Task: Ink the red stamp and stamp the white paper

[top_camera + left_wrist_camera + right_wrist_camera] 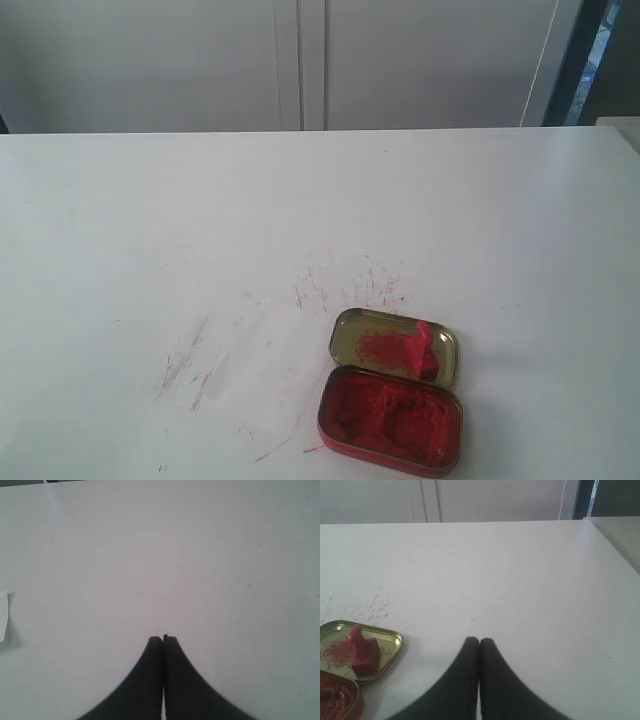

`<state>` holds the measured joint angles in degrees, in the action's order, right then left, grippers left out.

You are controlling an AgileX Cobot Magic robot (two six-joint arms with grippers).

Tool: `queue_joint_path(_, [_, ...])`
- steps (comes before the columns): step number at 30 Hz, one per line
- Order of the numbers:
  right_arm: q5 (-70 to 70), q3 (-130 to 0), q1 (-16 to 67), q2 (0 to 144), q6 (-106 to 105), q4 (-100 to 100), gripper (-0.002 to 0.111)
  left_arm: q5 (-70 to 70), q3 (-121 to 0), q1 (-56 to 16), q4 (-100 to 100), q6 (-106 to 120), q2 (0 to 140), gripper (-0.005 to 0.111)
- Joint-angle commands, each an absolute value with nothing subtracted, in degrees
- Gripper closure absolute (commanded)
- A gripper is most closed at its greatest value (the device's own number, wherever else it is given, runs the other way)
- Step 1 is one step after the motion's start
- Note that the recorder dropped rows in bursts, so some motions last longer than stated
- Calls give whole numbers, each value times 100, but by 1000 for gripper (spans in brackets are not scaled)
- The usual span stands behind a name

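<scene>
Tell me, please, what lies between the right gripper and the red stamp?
In the right wrist view, only bare table and the rim of the gold lid separate the shut right gripper from the red stamp lying in that lid.

Bare table (545,580) lies ahead of the right gripper (479,641); close beside it sit the tin lid (386,637) (red stamp (362,649) inside) and the ink tin (354,691).

White table (130,220) before me. A thin sheet of white paper (262,365), streaked with red, lies flat on it. Just beside the sheet, toward my right arm's side, rest an open tin (392,420) packed with red ink and its gold lid (347,338), edge to edge. Fine red flecks (365,285) mark the bare tabletop close by the lid and paper.
</scene>
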<state>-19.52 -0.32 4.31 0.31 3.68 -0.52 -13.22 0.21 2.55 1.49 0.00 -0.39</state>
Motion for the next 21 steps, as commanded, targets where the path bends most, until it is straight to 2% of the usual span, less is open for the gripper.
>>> queue_joint_path(1, [-1924,0,395,0,373,-46,108,-1327,0,267,144,0,0,107])
queue_joint_path(11, [-1820,0,395,0,373,-46,108,-1327,0,267,144,0,0,107])
queue_joint_path(21, [-61,0,395,0,373,-46,108,-1327,0,267,144,0,0,107])
